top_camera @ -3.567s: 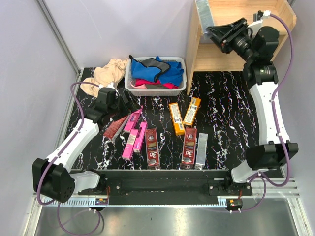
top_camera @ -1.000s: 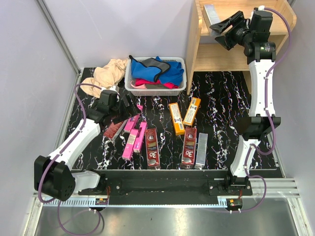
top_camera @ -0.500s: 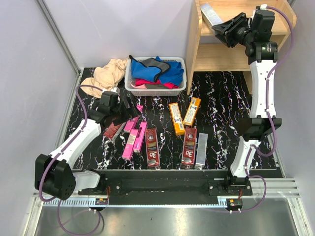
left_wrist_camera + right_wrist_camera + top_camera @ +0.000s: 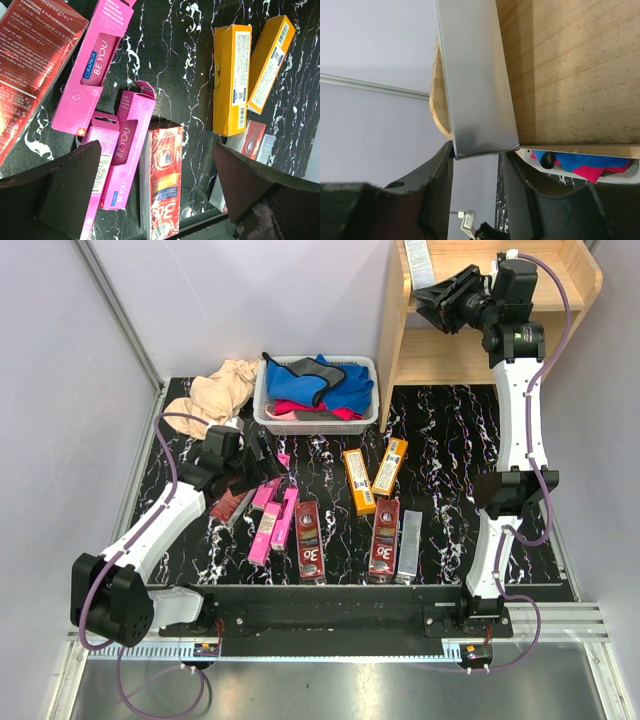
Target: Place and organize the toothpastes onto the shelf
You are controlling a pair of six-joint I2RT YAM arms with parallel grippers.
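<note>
My right gripper [image 4: 428, 298] is at the top tier of the light wood shelf [image 4: 440, 355]. Its fingers close on the near end of a silver-grey toothpaste box [image 4: 416, 258], which lies against the shelf's left side. In the right wrist view that box [image 4: 475, 75] rests along the wood [image 4: 570, 75], between my fingers [image 4: 477, 160]. My left gripper [image 4: 262, 455] is open and empty above the pink boxes [image 4: 270, 510]. In the left wrist view its jaws [image 4: 157, 200] straddle a pink box [image 4: 127, 150] and a dark red 3D box [image 4: 162, 185].
On the table lie two dark red boxes [image 4: 310, 552] [image 4: 384, 548], a silver-grey one [image 4: 410, 545], two orange ones [image 4: 358, 480] [image 4: 390, 465] and a red-brown one [image 4: 232, 502]. A white basket [image 4: 262, 415] of cloths and a beige cloth [image 4: 222, 390] sit behind.
My right gripper has lowered the silver-grey box a little at the top tier and swung it left against the side panel. The left arm has barely moved.
</note>
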